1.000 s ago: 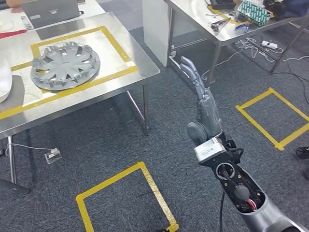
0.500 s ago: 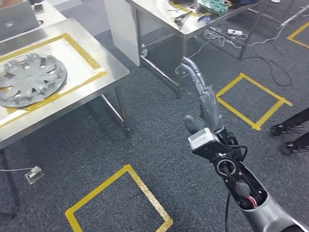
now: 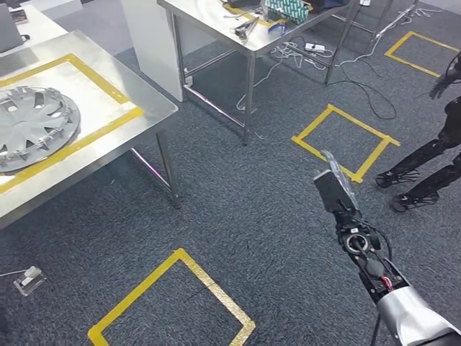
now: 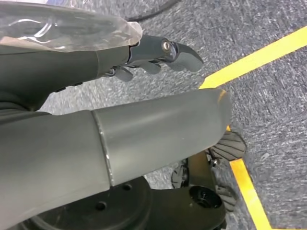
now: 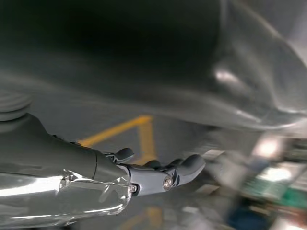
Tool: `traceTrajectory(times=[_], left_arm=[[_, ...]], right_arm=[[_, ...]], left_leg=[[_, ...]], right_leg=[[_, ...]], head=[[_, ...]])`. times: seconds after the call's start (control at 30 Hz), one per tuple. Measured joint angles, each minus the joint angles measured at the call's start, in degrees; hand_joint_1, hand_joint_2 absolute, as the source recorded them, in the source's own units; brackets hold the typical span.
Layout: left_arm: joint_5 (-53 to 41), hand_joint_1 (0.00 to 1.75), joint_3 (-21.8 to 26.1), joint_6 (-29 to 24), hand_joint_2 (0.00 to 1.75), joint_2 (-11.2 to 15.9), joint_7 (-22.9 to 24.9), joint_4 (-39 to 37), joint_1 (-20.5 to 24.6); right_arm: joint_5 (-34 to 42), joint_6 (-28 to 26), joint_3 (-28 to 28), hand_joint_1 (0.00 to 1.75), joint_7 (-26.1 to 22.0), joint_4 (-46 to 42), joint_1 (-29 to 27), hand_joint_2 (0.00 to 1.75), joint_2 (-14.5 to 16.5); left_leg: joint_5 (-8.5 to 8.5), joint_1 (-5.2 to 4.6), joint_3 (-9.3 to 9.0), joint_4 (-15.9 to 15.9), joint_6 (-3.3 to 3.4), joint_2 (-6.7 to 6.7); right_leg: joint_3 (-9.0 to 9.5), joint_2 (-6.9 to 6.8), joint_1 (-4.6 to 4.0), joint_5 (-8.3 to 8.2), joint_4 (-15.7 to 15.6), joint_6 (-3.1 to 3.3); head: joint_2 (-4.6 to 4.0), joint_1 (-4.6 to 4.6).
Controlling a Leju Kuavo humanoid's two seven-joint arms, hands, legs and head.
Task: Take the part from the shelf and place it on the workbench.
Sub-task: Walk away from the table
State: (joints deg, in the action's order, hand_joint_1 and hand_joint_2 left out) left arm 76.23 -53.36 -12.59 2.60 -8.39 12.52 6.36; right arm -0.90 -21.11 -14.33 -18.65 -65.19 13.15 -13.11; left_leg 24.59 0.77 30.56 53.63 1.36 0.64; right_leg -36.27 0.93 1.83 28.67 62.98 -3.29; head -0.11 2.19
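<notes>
A silver hubcap [image 3: 29,126] lies flat on the steel workbench [image 3: 109,137] at the far left, inside a yellow tape frame. My right hand [image 3: 338,169] hangs over the carpet at the lower right, far from the workbench. It is seen edge-on above its wrist box. In the right wrist view the right hand [image 5: 163,177] has its fingers stretched out and holds nothing. In the left wrist view the left hand [image 4: 159,52] reaches out over the carpet with straight fingers, also holding nothing.
A second steel table [image 3: 239,29] with tools and boxes stands at the back, cables on the floor beside it. Yellow tape squares [image 3: 342,140] mark the grey carpet. A figure's dark legs [image 3: 424,169] stand at the right edge.
The camera has swung to the right, so the workbench and hubcap slid toward the left edge. My right hand went from upright, with its fingers in plain sight, to edge-on and further right.
</notes>
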Motion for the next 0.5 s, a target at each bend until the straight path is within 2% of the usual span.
traceTrajectory(times=[0.03, 0.07, 0.1, 0.13, 0.17, 0.23, 0.27, 0.3, 0.37, 0.4, 0.43, 0.5], left_arm=[[-0.09, 0.00, -0.01, 0.00, 0.00, -0.04, 0.00, 0.00, -0.08], [-0.16, 0.00, -0.03, 0.01, 0.00, -0.08, 0.00, 0.00, -0.16], [-0.23, 0.00, -0.04, 0.01, 0.00, -0.12, -0.01, 0.00, -0.22], [-0.28, 0.00, -0.05, 0.02, 0.00, -0.15, -0.01, 0.00, -0.27], [-0.32, 0.00, -0.06, 0.03, 0.00, -0.20, 0.00, 0.00, -0.29], [-0.35, 0.00, -0.06, 0.04, 0.00, -0.24, 0.01, 0.00, -0.32], [-0.33, 0.00, -0.06, 0.04, 0.00, -0.25, 0.02, 0.00, -0.31], [-0.28, 0.00, -0.06, 0.03, 0.00, -0.24, 0.02, 0.00, -0.27], [-0.18, 0.00, -0.07, 0.02, 0.00, -0.23, 0.01, 0.00, -0.14], [-0.17, 0.00, -0.08, 0.03, 0.00, -0.20, 0.01, 0.00, -0.10], [-0.25, 0.00, -0.09, 0.03, 0.00, -0.17, 0.00, 0.00, -0.06], [-0.56, 0.00, -0.14, 0.07, 0.00, -0.13, 0.02, 0.00, -0.08]], right_arm=[[0.35, 0.07, 0.02, 0.00, 0.42, 3.90, 0.33, 0.00, 0.01], [0.77, 0.20, 0.05, 0.00, 0.69, 8.20, 0.52, 0.00, 0.04], [1.31, 0.34, 0.12, 0.00, 0.84, 12.64, 0.56, 0.00, 0.08], [1.82, 0.46, 0.21, 0.00, 0.88, 16.42, 0.53, 0.00, 0.11], [2.11, 0.55, 0.32, 0.00, 1.04, 19.72, 0.46, 0.00, 0.14], [1.83, 0.67, 0.39, 0.00, 2.51, 24.81, 0.99, 0.00, 0.28], [1.24, 0.82, 0.34, 0.00, 4.37, 27.43, 1.51, 0.00, 0.45], [0.49, 1.02, 0.21, 0.00, 6.80, 29.83, 1.80, 0.00, 0.67], [-1.32, 1.52, -0.27, 0.00, 11.69, 33.86, 1.04, 0.00, 1.19], [-2.08, 1.81, -0.66, 0.00, 13.47, 35.50, 0.26, 0.00, 1.60], [-2.62, 2.12, -1.08, 0.00, 14.69, 37.08, -0.47, 0.00, 2.06], [-2.60, 2.51, -1.87, 0.00, 15.97, 39.99, -1.76, 0.00, 3.35]], left_leg=[[0.05, -0.27, 0.04, 0.01, 0.23, -0.57], [0.12, -0.52, 0.03, 0.02, 0.38, -1.14], [0.20, -0.74, -0.01, 0.05, 0.49, -1.66], [0.32, -0.88, -0.07, 0.10, 0.57, -2.14], [0.47, -1.00, -0.15, 0.20, 0.58, -2.64], [0.90, -1.39, -0.26, 0.53, 0.30, -3.87], [1.11, -1.62, -0.32, 0.68, 0.09, -4.61], [1.28, -1.78, -0.42, 0.75, -0.11, -5.27], [1.61, -1.81, -0.72, 0.78, -0.55, -6.37], [2.10, -1.66, -0.76, 1.17, -0.90, -6.05], [3.12, -1.49, -0.33, 2.50, -1.31, -5.11], [6.71, -1.10, 2.46, 8.87, -2.07, -2.38]], right_leg=[[-1.81, -0.47, -0.07, 1.80, 4.01, 0.01], [-3.10, -0.57, -0.14, 2.84, 7.01, 0.07], [-3.52, -0.61, -0.22, 2.85, 8.18, 0.18], [-2.74, -0.73, -0.31, 1.70, 6.88, 0.34], [-1.05, -1.14, -0.43, -0.17, 3.61, 0.57], [2.52, -3.49, -1.02, -3.13, -3.97, 1.30], [3.50, -4.34, -1.35, -3.77, -6.28, 1.70], [3.84, -4.76, -1.64, -3.81, -7.26, 2.06], [3.93, -3.55, -1.73, -3.91, -7.49, 2.62], [4.03, -2.93, -1.63, -3.97, -7.62, 2.84], [4.09, -2.32, -1.47, -4.08, -7.75, 3.11], [4.07, -1.10, -1.22, -4.25, -7.88, 3.53]], head=[[0.00, 0.34], [0.00, 0.49], [0.00, 0.56], [0.00, 0.63], [0.00, 0.87], [0.00, 1.53], [0.00, 1.65], [0.00, 1.46], [0.00, 0.98], [0.00, 0.87], [0.00, 0.75], [0.00, 0.05]])
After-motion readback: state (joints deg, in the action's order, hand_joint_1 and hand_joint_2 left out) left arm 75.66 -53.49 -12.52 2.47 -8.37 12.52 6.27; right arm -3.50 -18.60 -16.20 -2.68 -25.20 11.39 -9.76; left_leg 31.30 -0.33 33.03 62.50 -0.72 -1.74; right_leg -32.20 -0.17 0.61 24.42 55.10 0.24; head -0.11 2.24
